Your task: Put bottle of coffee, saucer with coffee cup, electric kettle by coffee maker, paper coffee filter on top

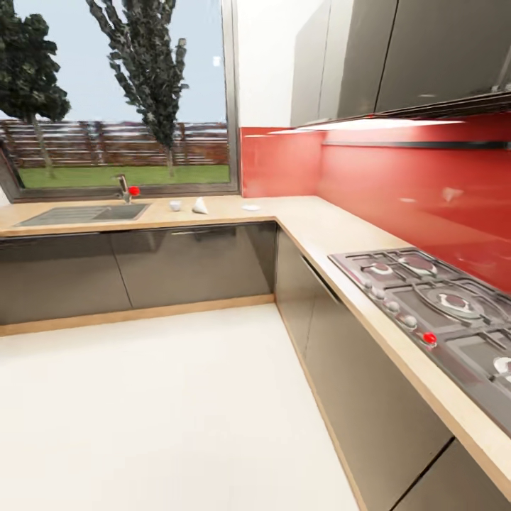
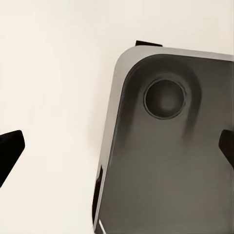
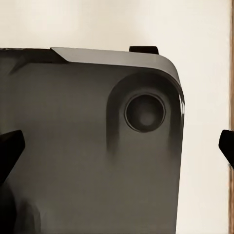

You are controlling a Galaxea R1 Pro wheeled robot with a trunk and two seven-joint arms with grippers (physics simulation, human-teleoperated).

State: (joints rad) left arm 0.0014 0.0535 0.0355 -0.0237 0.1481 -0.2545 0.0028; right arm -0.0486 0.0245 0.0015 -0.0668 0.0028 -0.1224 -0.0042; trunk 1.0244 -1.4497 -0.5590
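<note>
Light wood-grain, the L-shaped kitchen countertop point(image 1: 312, 223) is seen from the head camera running beneath a window and along a glossy red backsplash point(image 1: 397, 184), above grey cabinet fronts point(image 1: 184, 266). A gas hob point(image 1: 440, 305) is set into the near run, a sink point(image 1: 85, 213) with a tap point(image 1: 123, 188) into the far run. A thin black rail is fixed on the backsplash. Right of the sink, the coffee cup point(image 1: 174, 205), a white crumpled object point(image 1: 200, 206) and the saucer point(image 1: 250, 207) are lined up, apart from one another. The left gripper point(image 2: 119, 148) and right gripper point(image 3: 119, 146) are both held with fingers wide apart over the robot's grey base, clasping nothing.
</note>
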